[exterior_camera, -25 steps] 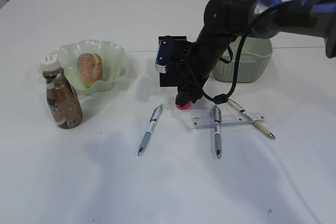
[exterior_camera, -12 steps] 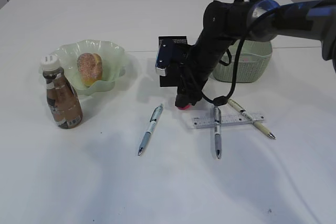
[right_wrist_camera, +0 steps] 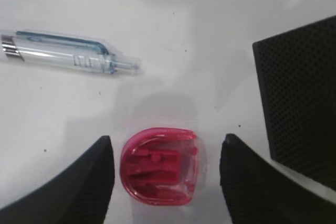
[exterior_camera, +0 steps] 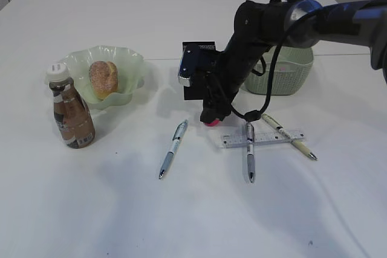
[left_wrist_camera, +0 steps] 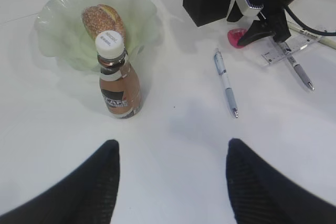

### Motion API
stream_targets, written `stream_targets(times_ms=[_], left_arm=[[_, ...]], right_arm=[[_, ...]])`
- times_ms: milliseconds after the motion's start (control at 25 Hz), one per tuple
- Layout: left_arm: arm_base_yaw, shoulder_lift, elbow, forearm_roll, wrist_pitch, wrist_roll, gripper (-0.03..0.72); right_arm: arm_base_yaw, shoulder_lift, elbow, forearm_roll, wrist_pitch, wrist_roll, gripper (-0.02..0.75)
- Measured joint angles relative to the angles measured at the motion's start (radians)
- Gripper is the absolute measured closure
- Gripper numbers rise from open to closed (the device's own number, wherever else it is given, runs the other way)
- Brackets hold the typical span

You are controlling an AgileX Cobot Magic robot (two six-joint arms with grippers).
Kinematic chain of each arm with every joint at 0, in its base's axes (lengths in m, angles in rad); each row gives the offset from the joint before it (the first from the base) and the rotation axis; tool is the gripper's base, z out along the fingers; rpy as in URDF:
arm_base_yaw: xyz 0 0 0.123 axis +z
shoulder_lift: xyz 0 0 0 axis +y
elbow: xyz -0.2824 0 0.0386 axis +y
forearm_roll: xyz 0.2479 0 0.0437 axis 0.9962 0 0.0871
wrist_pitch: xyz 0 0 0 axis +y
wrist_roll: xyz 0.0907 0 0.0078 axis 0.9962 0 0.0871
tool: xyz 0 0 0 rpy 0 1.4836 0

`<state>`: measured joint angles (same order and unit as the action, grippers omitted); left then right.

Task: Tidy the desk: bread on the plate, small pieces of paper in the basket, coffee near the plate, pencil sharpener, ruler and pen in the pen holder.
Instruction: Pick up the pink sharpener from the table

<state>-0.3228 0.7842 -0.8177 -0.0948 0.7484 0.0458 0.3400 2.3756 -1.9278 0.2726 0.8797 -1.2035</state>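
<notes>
A pink pencil sharpener (right_wrist_camera: 159,165) lies on the white table, in front of the black mesh pen holder (exterior_camera: 199,49). My right gripper (right_wrist_camera: 167,141) is open and low over the sharpener (exterior_camera: 210,122), with one finger on each side of it and gaps between. A blue pen (right_wrist_camera: 68,51) lies just left of it. My left gripper (left_wrist_camera: 173,142) is open and empty above bare table. Bread (exterior_camera: 103,78) sits in the green plate (exterior_camera: 130,64), and the coffee bottle (exterior_camera: 71,113) stands beside the plate. A clear ruler (exterior_camera: 266,138) lies under two pens (exterior_camera: 250,149).
The pale green basket (exterior_camera: 290,77) stands at the back right behind my right arm. A third pen (exterior_camera: 173,148) lies alone in the middle. The pen holder's wall (right_wrist_camera: 299,103) is close to my right finger.
My right gripper has stayed low over the sharpener. Nothing has moved.
</notes>
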Motion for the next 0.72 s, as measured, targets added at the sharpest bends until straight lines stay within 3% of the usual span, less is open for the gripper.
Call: stream_targets(times_ms=[720], left_arm=[[0.0,0.0,0.0,0.0,0.019,0.0,0.24]], right_arm=[[0.0,0.001,0.0,0.004,0.004,-0.005,0.239]])
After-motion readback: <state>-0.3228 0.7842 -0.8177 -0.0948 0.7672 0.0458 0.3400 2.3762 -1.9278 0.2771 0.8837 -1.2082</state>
